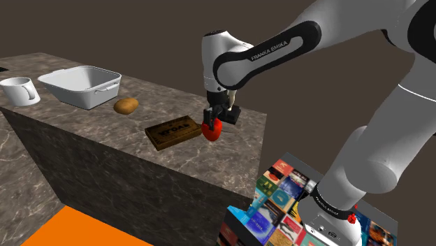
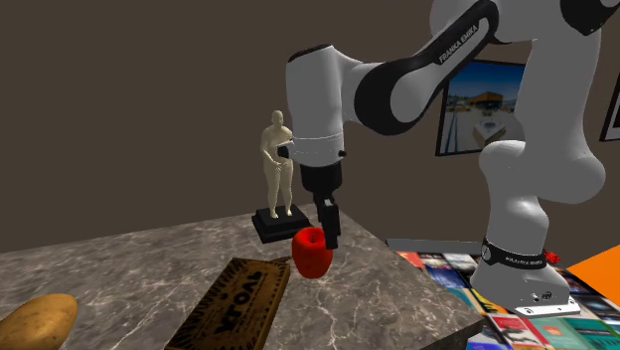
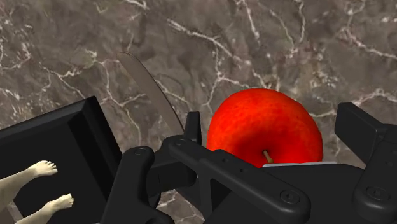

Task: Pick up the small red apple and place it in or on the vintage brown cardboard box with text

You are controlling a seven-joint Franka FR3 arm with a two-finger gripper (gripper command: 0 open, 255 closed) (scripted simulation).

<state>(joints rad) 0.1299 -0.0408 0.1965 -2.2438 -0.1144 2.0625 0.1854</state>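
A small red apple (image 1: pixel 212 128) (image 2: pixel 312 253) (image 3: pixel 264 127) sits between the black fingers of my gripper (image 1: pixel 212 124) (image 2: pixel 319 242) (image 3: pixel 275 147), which is open around it from above. The apple rests on the marble counter (image 1: pixel 84 129). A flat brown box with printed text (image 1: pixel 172 131) (image 2: pixel 233 303) lies on the counter just beside the apple, toward the shoulder view's left. The box's top is bare.
A beige figurine (image 2: pixel 276 164) on a black base (image 3: pixel 57 149) stands right behind the gripper. A potato (image 1: pixel 126 105) (image 2: pixel 35 323), a white baking dish (image 1: pixel 80 85) and a white mug (image 1: pixel 19 91) sit further along. The counter's edge (image 2: pixel 427 283) is near the apple.
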